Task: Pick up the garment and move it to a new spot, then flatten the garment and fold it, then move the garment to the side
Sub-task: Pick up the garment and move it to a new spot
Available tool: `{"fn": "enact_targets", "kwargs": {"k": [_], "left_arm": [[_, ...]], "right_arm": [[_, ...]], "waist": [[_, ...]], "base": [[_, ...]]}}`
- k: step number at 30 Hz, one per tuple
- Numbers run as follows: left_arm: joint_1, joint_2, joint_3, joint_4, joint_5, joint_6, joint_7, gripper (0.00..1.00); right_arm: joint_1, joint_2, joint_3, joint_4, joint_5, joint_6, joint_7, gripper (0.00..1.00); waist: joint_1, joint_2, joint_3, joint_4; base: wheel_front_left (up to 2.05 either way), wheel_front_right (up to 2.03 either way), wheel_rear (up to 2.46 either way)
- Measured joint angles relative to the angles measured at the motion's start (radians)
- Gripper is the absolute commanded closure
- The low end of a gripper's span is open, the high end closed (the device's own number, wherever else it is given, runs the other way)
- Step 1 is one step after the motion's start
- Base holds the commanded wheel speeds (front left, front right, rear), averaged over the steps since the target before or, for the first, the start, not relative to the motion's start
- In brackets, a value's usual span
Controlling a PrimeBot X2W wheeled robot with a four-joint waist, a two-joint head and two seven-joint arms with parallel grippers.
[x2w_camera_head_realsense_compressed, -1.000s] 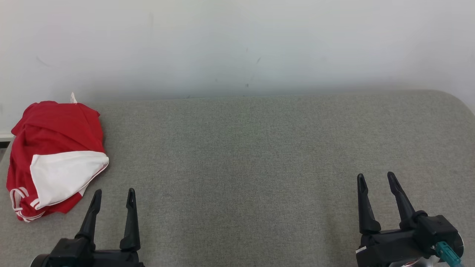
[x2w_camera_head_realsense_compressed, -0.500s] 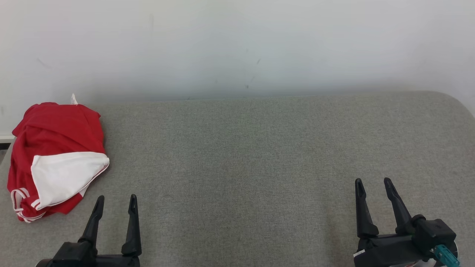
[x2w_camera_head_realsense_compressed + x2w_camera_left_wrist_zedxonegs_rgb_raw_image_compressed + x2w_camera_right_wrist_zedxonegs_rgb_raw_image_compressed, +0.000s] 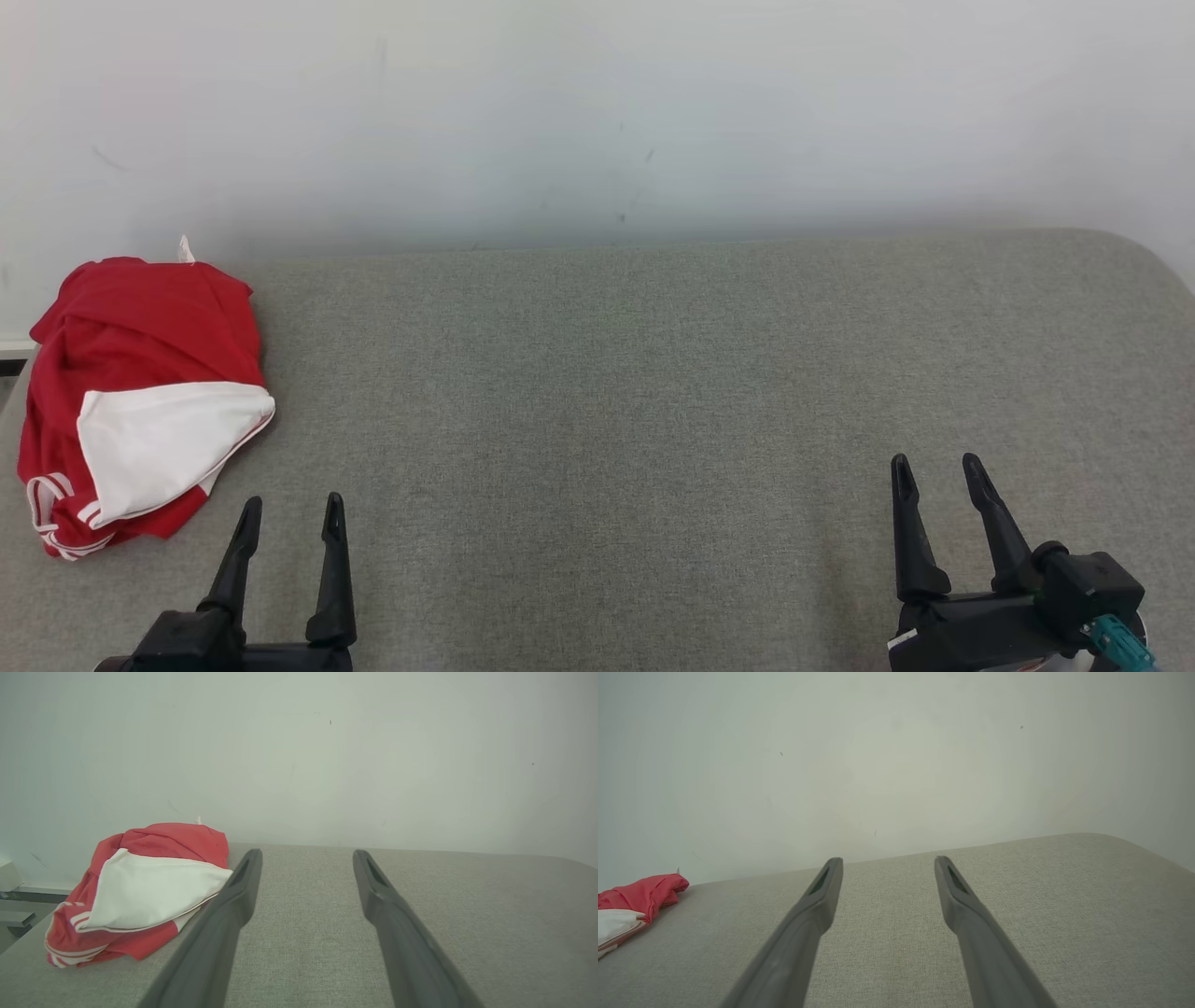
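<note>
A red and white garment [image 3: 131,411] lies bunched at the far left of the grey fabric surface [image 3: 653,392], close to its left edge. In the left wrist view the garment [image 3: 140,891] sits left of my fingers, its white panel on top. My left gripper [image 3: 291,506] stands open at the lower left, just right of the garment and apart from it, with nothing between its fingers. My right gripper [image 3: 935,464] stands open at the lower right, far from the garment [image 3: 630,903], holding nothing.
A pale wall [image 3: 597,112] rises directly behind the surface. The surface's far right corner [image 3: 1139,257] is rounded. Beyond the left edge, a low ledge and dark floor [image 3: 14,905] show.
Both grippers have barely moved near the bottom of the head view, staying open. The garment has not moved.
</note>
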Motion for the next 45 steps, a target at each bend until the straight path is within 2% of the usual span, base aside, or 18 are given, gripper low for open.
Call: {"fn": "enact_targets", "kwargs": {"k": [9,19,45], "left_arm": [[0.0,0.0,-0.002,-0.001,0.0,0.004,0.0,0.0],[-0.002,0.009,0.002,-0.001,0.0,0.012,0.0,0.0],[0.003,0.038,0.04,0.025,-0.032,0.021,0.0,0.0]], "right_arm": [[-0.001,0.0,0.0,0.006,0.0,0.0,0.0,0.0],[0.0,0.0,0.01,0.018,0.013,0.0,-0.001,0.0],[0.004,0.0,0.048,0.05,0.035,0.0,-0.004,0.0]], "waist": [[0.0,0.0,0.004,0.005],[0.0,0.0,0.003,0.058],[0.0,0.0,-0.001,0.355]], "base": [[0.0,0.0,0.0],[0.0,0.0,0.0],[0.0,0.0,0.0]]}}
